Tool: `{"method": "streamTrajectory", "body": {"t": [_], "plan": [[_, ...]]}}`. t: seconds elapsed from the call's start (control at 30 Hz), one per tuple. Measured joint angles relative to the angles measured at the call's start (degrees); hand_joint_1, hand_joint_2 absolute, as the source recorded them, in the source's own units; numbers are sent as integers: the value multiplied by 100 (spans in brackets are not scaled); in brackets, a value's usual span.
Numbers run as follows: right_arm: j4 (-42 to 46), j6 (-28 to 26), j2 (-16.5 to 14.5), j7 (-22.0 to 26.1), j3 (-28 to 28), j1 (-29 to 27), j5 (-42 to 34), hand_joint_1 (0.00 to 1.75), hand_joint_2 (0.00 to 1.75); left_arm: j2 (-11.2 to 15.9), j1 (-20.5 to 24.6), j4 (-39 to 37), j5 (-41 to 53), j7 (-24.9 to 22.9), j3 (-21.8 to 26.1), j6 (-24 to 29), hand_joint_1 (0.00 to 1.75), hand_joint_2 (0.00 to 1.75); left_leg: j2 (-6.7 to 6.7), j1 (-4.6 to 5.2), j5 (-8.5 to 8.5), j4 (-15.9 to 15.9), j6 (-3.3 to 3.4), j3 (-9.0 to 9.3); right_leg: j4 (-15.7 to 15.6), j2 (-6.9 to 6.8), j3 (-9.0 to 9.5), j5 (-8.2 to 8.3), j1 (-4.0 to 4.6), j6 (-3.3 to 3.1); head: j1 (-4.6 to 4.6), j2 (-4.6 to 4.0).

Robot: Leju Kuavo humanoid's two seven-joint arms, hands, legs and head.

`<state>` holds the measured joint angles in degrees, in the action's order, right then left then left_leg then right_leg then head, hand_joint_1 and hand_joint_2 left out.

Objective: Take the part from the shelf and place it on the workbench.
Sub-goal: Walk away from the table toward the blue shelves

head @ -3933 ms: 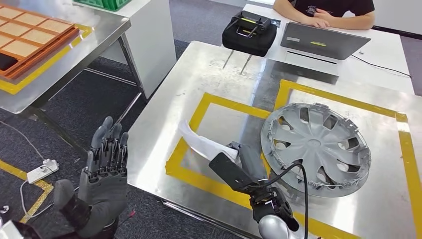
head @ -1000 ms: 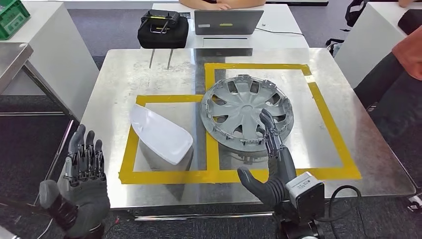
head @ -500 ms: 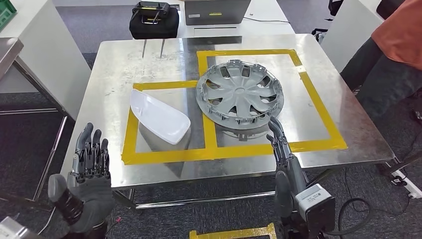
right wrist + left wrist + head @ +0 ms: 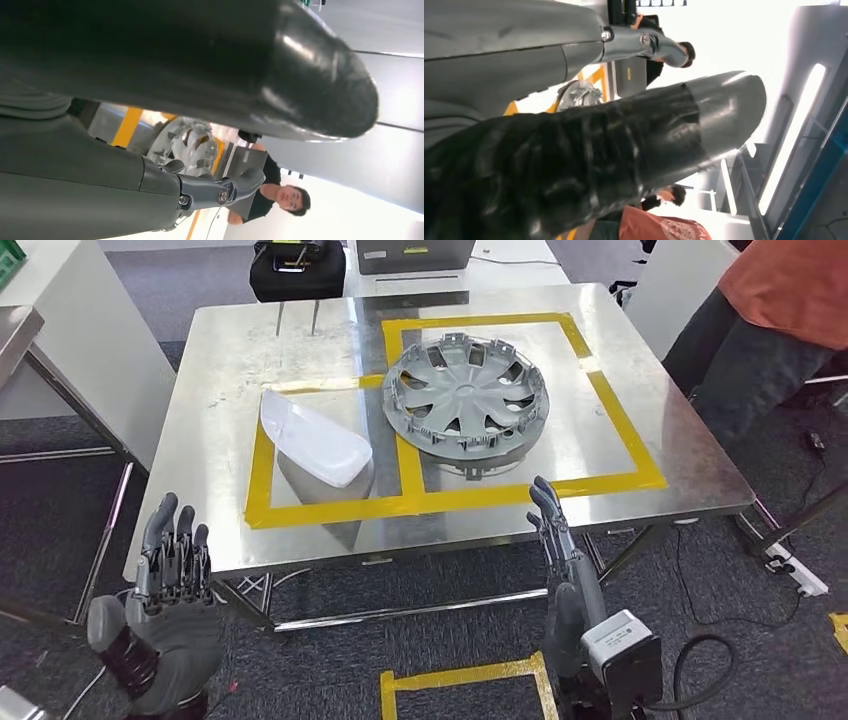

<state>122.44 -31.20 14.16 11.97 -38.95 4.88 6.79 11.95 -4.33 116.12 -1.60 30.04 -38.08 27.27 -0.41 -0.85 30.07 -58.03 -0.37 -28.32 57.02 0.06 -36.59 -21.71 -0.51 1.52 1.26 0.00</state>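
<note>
A white curved plastic part (image 4: 313,436) lies inside the left yellow-taped square on the steel workbench (image 4: 200,510). Beside it, in the larger taped square, rests a grey wheel cover (image 4: 466,392), also glimpsed in the right wrist view (image 4: 187,141). My left hand (image 4: 168,585) is raised in front of the bench's near left corner, fingers straight and apart, holding nothing. My right hand (image 4: 562,560) stands below the bench's front edge, fingers extended upward, empty. Both hands are clear of the parts.
A black case (image 4: 298,268) and a laptop (image 4: 414,252) sit on the white table behind the bench. A person in an orange top (image 4: 775,310) stands at the right. Another steel table (image 4: 12,340) is at the left. Yellow tape (image 4: 465,680) marks the floor.
The camera has backed away from the bench, so the bench and parts sit higher and smaller in the picture. My right hand has come off the bench top and now hangs before its front edge.
</note>
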Motion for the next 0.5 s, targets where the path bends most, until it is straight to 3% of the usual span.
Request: {"method": "streamTrajectory", "body": {"t": [0.07,0.1,0.13,0.17,0.23,0.27,0.3,0.33,0.4,0.47,0.5], "plan": [[19,1,3,0,0,-4,20,0,0,6,-1,3,-9,0,-2,-4,0,0,1,5,-31,100,84,-24,-6,18,-58,99,-6,61,-8,0],[26,1,5,-1,1,-6,26,0,0,9,-2,3,-14,-2,-2,-10,0,0,15,-2,-84,117,133,-67,32,27,-118,54,-8,92,-12,0],[29,1,8,-3,1,-9,30,0,0,12,-1,3,-21,-3,-3,-19,0,0,31,-11,-142,132,185,-116,164,35,-193,-93,-9,119,-41,0],[30,2,10,-6,1,-13,33,0,0,14,1,4,-28,-3,-3,-29,0,0,44,-17,-202,143,232,-169,430,40,-288,-343,-16,139,-81,0],[31,8,11,-19,1,-17,36,0,0,16,3,4,-55,-4,-4,-60,0,0,65,4,-307,134,286,-289,1208,35,-460,-877,-19,162,-173,0],[31,17,11,-28,1,-17,35,0,0,17,3,4,-73,-5,-4,-80,0,0,75,15,-358,124,299,-366,1543,35,-498,-1006,-21,164,-201,0],[30,27,11,-38,1,-16,35,0,0,19,3,4,-90,-5,-4,-102,0,0,85,24,-405,110,301,-443,1712,35,-469,-1002,-20,158,-219,0],[29,42,11,-48,1,-15,34,0,0,20,3,4,-104,-4,-3,-127,0,0,91,33,-451,93,299,-520,1675,35,-347,-892,-17,141,-239,0],[29,71,12,-66,1,-3,31,0,0,20,4,4,-125,-3,-2,-171,0,0,94,48,-538,61,288,-652,1059,36,135,-644,-1,67,-276,0],[31,105,13,-90,2,31,25,0,0,20,8,8,-148,-1,5,-214,0,0,96,62,-628,50,247,-740,296,35,652,-644,34,-14,-285,0],[32,126,13,-108,2,51,20,0,0,20,11,10,-161,2,10,-236,0,0,101,56,-681,55,216,-769,79,34,779,-695,57,-42,-286,0]]}}
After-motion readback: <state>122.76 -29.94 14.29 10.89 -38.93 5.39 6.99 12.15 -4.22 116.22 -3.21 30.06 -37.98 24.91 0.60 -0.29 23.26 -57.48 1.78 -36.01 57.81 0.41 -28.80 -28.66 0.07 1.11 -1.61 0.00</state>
